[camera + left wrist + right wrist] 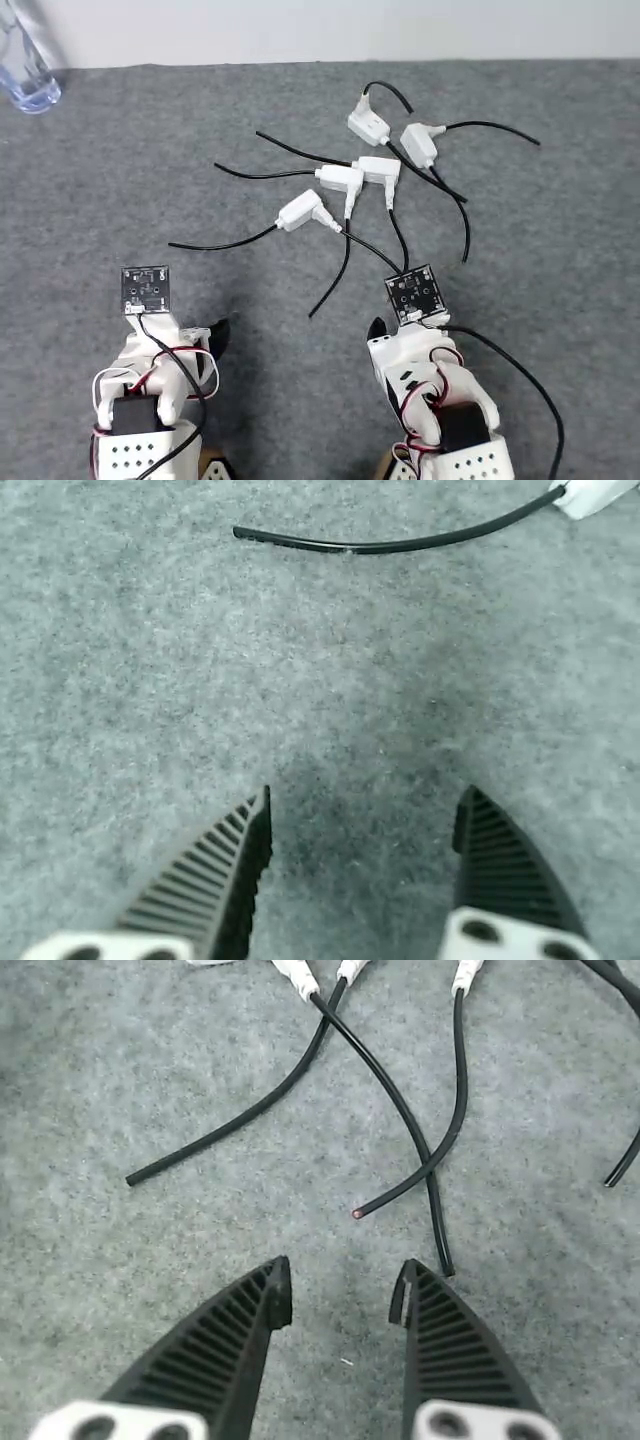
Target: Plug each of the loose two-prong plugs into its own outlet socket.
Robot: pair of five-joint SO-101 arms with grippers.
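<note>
- Plugs [378, 168] are lying loose in the upper middle of the high view. I am counting five white ones, each trailing a thin black wire, all on the grey mat [90, 190].
- The top plug [368, 122] and the right plug [420, 143] are sitting near each other at the upper right of the bunch.
- Two more are lying side by side in the middle. I cannot tell if they are touching.
- The lowest plug [300, 211] is lying at the lower left of the bunch, and its cord [220, 243] is running off to the left.
- I am holding my left gripper [365, 800] wide open in the lower left of the high view. Grey mat is showing between its fingers.
- That cord is lying across the mat ahead of my left gripper, well apart from it.
- I am holding my right gripper [344, 1268] open too, in the lower middle of the high view, with its fingers not as far apart.
- Two crossing cords [425, 1155] are lying just ahead of my right gripper, and one end is resting right beside a fingertip.
- A clear bottle [28, 75] is standing in the upper left corner of the high view.
</note>
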